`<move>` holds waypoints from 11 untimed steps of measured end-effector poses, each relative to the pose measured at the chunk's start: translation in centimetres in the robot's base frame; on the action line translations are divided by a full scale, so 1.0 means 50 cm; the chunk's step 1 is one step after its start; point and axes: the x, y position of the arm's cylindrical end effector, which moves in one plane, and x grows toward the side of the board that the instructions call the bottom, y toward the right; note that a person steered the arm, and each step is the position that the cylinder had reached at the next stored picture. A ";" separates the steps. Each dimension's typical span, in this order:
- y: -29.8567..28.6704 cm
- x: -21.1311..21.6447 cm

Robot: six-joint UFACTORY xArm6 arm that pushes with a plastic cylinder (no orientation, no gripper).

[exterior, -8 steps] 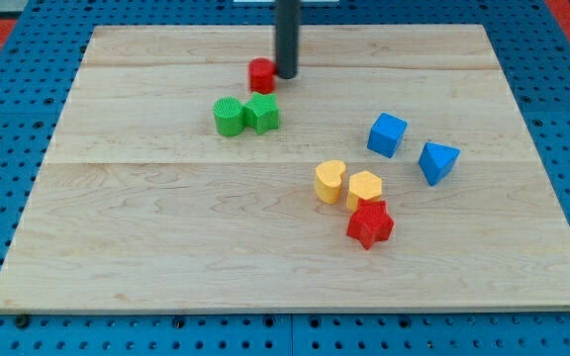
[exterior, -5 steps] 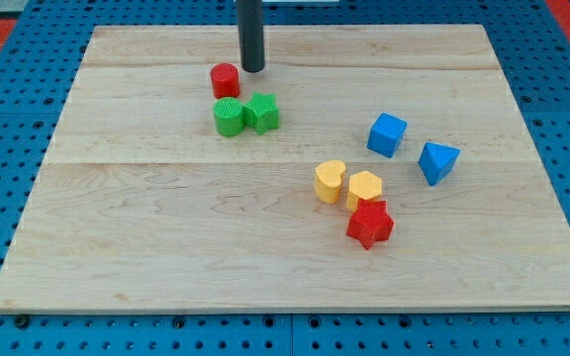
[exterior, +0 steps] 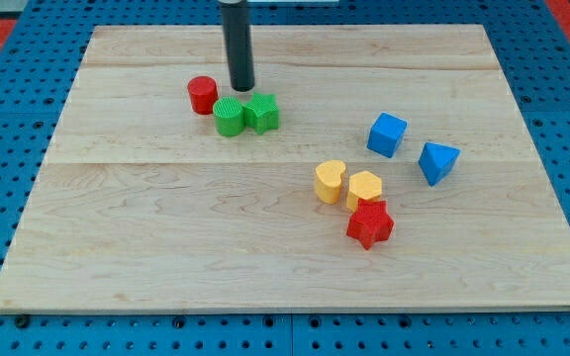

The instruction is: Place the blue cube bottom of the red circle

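Near the view's top, left of centre, the tool is a bare dark rod with no jaws to part or close; its tip point(exterior: 241, 89) stands just above the green cylinder point(exterior: 229, 117) and green star-like block point(exterior: 261, 112), right of the red circle point(exterior: 203, 95). Well apart, toward the view's right on the wooden surface point(exterior: 166, 237), sits the blue cube point(exterior: 387, 134), beside a blue triangular block point(exterior: 438, 162). Below lie 2 yellow blocks point(exterior: 347, 184) and a red star point(exterior: 369, 223).
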 end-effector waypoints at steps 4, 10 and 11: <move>-0.145 0.021; 0.390 0.181; 0.268 0.215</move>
